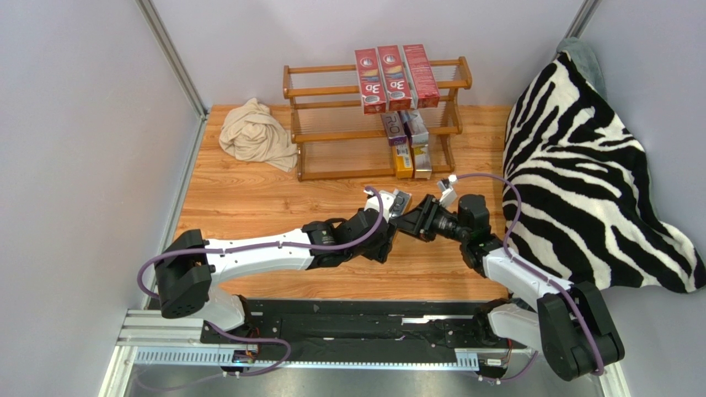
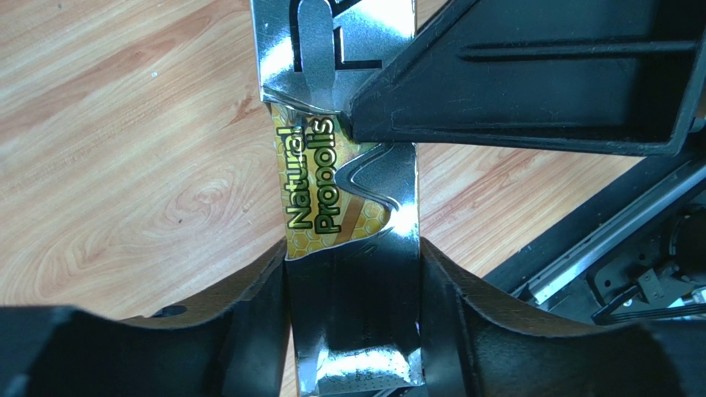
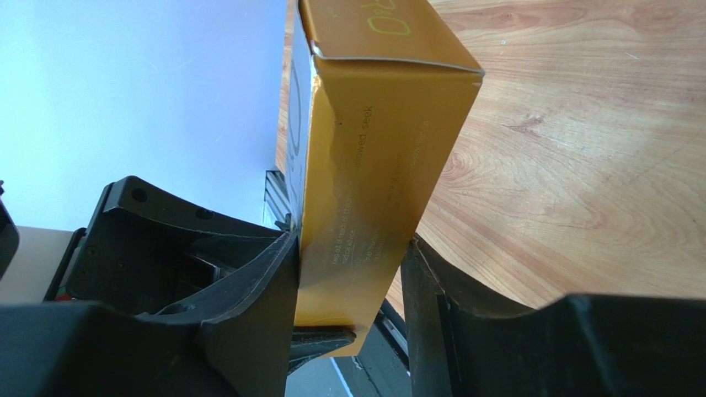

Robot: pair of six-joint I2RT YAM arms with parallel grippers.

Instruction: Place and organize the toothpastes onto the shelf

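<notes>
Midway across the table, short of the part-filled shelf (image 1: 327, 89), both arms meet to hand over one silver carton (image 2: 340, 190). The right gripper (image 3: 350, 240) clasps the middle, and the left gripper (image 2: 354, 256) flanks one end, its squeeze impossible to judge.

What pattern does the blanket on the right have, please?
The blanket is zebra-striped, clearest in the top view.

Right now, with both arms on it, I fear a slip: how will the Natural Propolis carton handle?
The Natural Propolis carton is probably flimsy: its edges look bent. Its glossy foil may slip between the left fingers. The creased face hints at thin card that a squeeze could crush.
</notes>
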